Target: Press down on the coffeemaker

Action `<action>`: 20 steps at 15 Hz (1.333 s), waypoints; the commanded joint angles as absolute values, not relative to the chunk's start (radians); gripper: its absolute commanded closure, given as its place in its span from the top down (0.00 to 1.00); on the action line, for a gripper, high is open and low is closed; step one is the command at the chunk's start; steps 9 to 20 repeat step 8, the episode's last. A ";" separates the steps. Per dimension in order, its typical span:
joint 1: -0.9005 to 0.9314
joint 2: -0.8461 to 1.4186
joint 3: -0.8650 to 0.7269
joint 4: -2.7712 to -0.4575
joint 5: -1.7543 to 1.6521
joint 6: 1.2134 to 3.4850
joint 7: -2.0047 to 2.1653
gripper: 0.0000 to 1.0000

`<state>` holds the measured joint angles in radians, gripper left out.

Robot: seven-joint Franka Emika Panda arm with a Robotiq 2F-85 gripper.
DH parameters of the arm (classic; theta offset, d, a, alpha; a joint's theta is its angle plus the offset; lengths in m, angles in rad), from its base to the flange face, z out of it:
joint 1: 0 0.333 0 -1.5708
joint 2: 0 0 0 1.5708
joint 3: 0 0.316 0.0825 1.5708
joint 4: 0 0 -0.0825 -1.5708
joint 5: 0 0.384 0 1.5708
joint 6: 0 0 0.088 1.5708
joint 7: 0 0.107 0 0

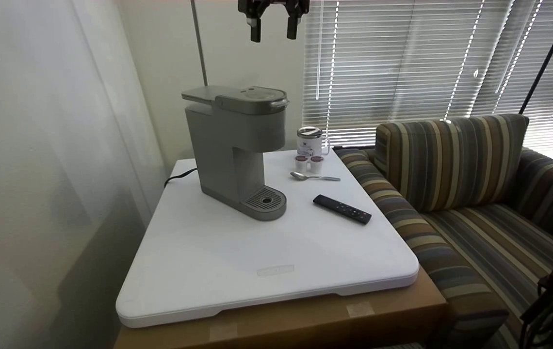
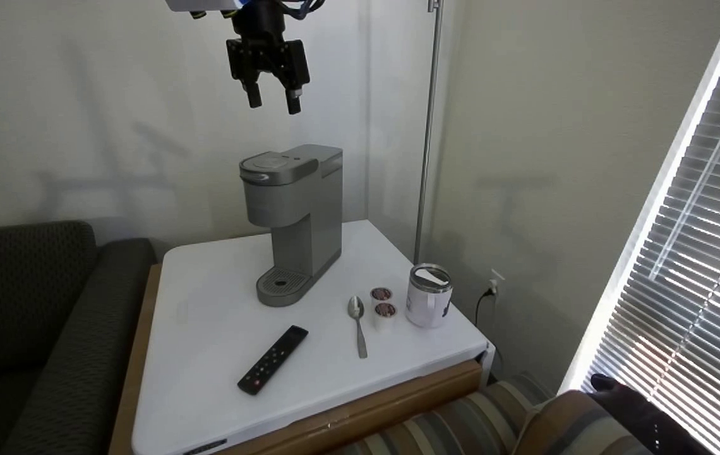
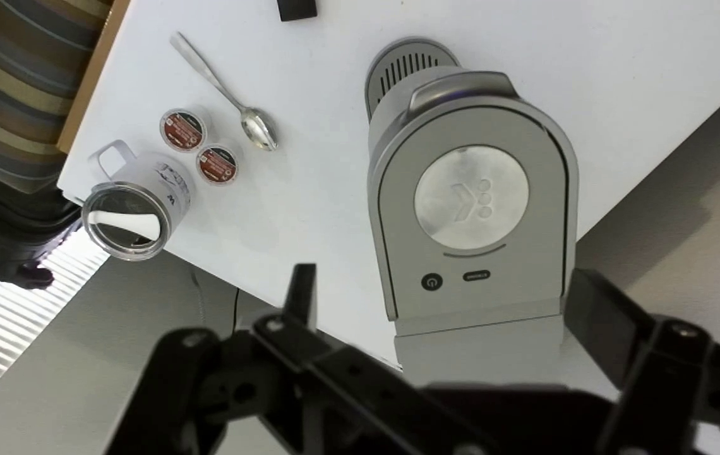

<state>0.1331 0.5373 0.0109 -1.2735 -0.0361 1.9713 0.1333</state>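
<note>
The coffeemaker [image 1: 218, 150] is a tall grey machine standing upright on the white tabletop [image 1: 199, 271]; it shows in both exterior views [image 2: 325, 215]. Its head looks closed, with a shiny handle at the front edge. In the wrist view its top [image 3: 474, 265] shows a round silver disc, a power button and an oval button. My gripper [image 1: 273, 35] is open and empty, pointing down above the coffeemaker with a clear gap. The gap also shows in an exterior view [image 2: 274, 105]. In the wrist view the fingers [image 3: 441, 278] spread wide on either side of the machine's rear top.
A black remote [image 1: 342, 209], a spoon [image 2: 359, 325], two small pods [image 2: 384, 311] and a lidded white mug [image 2: 428, 297] sit beside the coffeemaker. A metal pole [image 2: 428, 139] stands behind the table. A striped armchair [image 1: 451, 165] adjoins it. A power cord [image 1: 179, 175] runs behind the machine.
</note>
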 commanded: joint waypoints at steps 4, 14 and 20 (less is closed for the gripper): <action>0.114 0.492 0.031 -1.342 -0.006 1.978 0.123 1.00; 0.128 0.530 0.025 -1.292 -0.014 1.965 0.136 1.00; 0.128 0.530 0.025 -1.292 -0.014 1.965 0.136 1.00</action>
